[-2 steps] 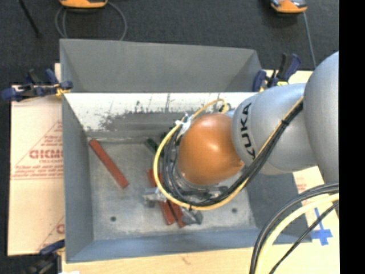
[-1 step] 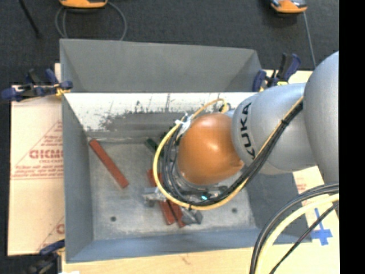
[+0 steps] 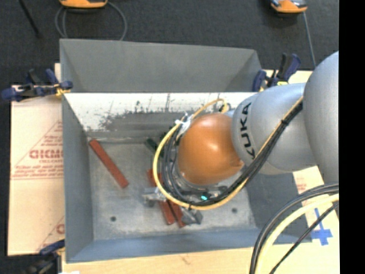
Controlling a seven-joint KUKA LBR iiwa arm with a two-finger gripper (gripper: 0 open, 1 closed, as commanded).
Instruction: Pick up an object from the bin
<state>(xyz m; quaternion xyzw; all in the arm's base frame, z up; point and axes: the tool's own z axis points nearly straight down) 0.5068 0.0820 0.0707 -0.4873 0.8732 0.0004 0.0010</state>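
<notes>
- The grey metal bin (image 3: 75,181) is open-topped with sloping walls. Its flat floor is scuffed and its far wall streaked with dark marks.
- A long red-brown bar (image 3: 108,164) lies flat on the left half of the floor. It runs diagonally from near the far-left corner toward the middle, well apart from the robot's tool.
- A small cluster of short red-brown sticks (image 3: 169,214) lies near the front wall, about midway across the bin. It is partly hidden under the robot's wrist, and how many sticks there are cannot be told.
- A small dark green piece (image 3: 150,144) rests by the far edge of the floor, just left of the wrist, with most of it covered.
- The silver KUKA arm (image 3: 285,130) comes in over the bin's right rim and bends down into the right half of the bin.
- An orange cover (image 3: 208,150) caps the wrist, with yellow and black cables (image 3: 161,153) looping round its left side and underneath.
- The gripper (image 3: 174,203) points down at the floor directly over the red-brown sticks, low and close to them. The wrist hides most of it, so it cannot be told whether it is open, closed or gripping anything.
</notes>
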